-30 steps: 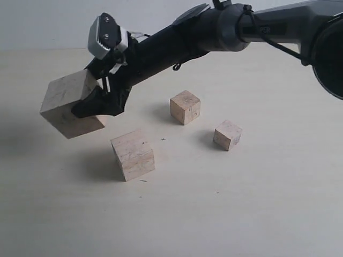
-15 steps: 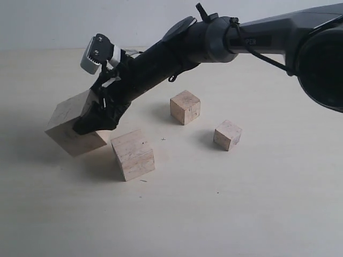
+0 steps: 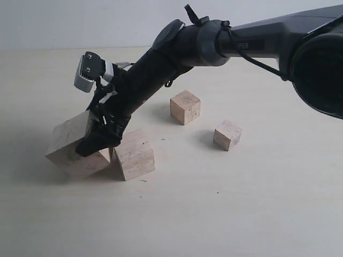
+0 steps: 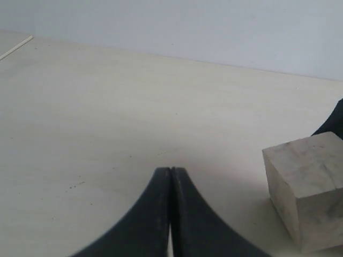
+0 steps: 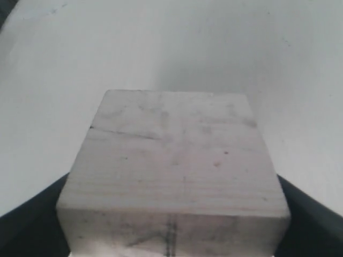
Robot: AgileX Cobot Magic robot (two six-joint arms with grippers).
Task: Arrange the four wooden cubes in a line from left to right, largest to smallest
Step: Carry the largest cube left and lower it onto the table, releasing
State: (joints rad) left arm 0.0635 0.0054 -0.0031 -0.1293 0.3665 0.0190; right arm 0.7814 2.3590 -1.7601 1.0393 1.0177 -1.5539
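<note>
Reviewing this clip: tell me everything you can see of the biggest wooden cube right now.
The largest cube is pale, unpainted wood with faint grain, dark specks and a dark scribble on one face. It is tilted and clamped in the right claw, at the left of the exterior view. Its low edge is at or just above the table; contact is unclear. The second-largest cube sits close beside it.
</note>
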